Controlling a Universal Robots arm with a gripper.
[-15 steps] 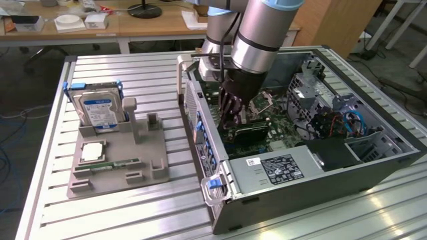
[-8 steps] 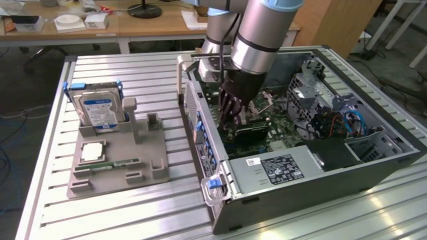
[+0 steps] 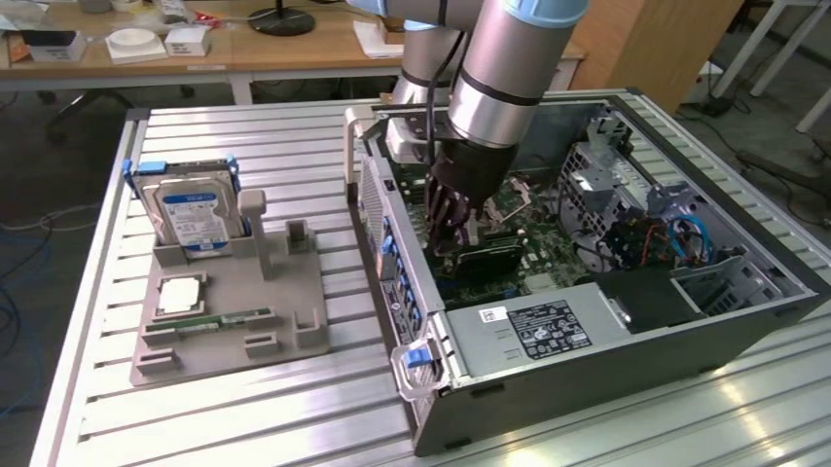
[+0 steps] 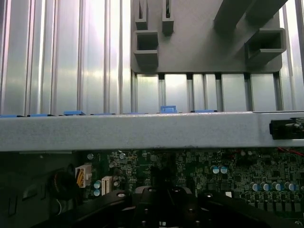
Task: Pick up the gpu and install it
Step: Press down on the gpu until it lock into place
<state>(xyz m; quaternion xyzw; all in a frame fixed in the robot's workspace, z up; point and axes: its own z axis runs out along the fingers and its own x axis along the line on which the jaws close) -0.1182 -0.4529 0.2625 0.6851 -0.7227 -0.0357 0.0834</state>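
No text can be read: the hard drive (image 3: 190,216) has a blue-white label and the power supply (image 3: 535,334) a dark printed label, both illegible.

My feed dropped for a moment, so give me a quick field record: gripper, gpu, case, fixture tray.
gripper: shut, down inside the open computer case, over the motherboard
gpu: dark card just beneath the fingers, on the motherboard; whether it is gripped or seated cannot be told
fixture tray: on the exterior view's left, holding the hard drive upright and a memory stick standing on its long edge
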